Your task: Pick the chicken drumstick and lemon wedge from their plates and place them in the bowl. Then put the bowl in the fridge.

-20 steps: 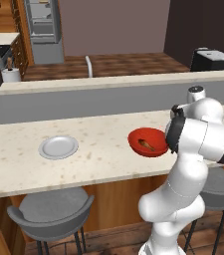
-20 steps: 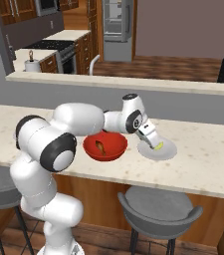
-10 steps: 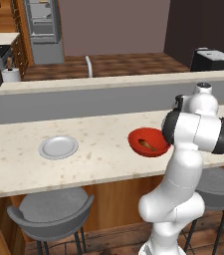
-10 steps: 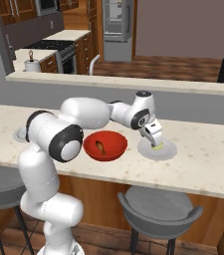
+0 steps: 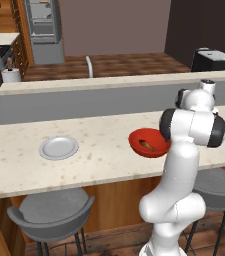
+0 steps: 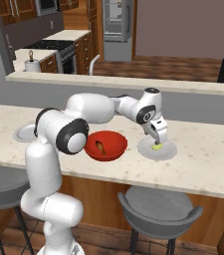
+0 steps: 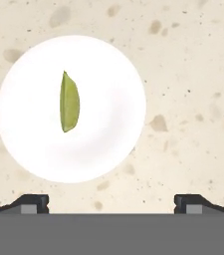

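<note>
The tool (image 6: pixel 157 141) is hovering spread wide just above the lemon wedge (image 7: pixel 69 101), which is lying on its plate (image 7: pixel 113 129).

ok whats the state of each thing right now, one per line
chicken drumstick: lying in the red bowl
red bowl: upright on the counter, holds the drumstick
lemon wedge: lying on its plate, not yet picked
lemon's plate: holds the wedge
other plate: empty
gripper: open, holding nothing, above the wedge

lemon wedge (image 7: pixel 69 102) yellow-green; plate (image 7: pixel 108 139) white; bowl (image 6: pixel 114 149) glossy red; drumstick (image 6: pixel 100 147) brown-orange; tabletop (image 7: pixel 193 74) beige, brown-speckled
</note>
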Robot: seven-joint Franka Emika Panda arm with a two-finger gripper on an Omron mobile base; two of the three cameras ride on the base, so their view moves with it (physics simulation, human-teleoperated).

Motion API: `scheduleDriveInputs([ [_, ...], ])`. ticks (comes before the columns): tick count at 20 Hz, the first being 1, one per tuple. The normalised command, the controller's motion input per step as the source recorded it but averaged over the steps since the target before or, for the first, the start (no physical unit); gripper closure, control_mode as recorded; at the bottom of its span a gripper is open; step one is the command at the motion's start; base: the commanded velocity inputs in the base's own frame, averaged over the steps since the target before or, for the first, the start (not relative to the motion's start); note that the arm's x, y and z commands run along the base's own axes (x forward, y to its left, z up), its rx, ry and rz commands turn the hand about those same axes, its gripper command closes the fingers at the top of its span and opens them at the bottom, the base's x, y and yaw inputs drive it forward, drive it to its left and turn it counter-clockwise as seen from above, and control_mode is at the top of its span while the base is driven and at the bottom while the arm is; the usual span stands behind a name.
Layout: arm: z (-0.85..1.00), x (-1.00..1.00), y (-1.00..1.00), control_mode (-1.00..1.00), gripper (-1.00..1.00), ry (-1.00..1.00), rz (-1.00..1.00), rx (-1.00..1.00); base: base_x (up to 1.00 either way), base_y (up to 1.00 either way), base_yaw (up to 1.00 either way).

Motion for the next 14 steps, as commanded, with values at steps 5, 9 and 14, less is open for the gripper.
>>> scheduleDriveInputs([
  [5,-0.11,0.12,0.0,-1.0,-1.0,0.04,0.0,0.0,0.0,0.0,0.0],
  [9,-0.21,0.05,0.0,-1.0,-1.0,0.03,0.0,0.0,0.0,0.0,0.0],
  [14,-0.12,0.0,-0.05,-1.0,-1.0,0.02,0.0,0.03,0.0,0.0,0.0],
])
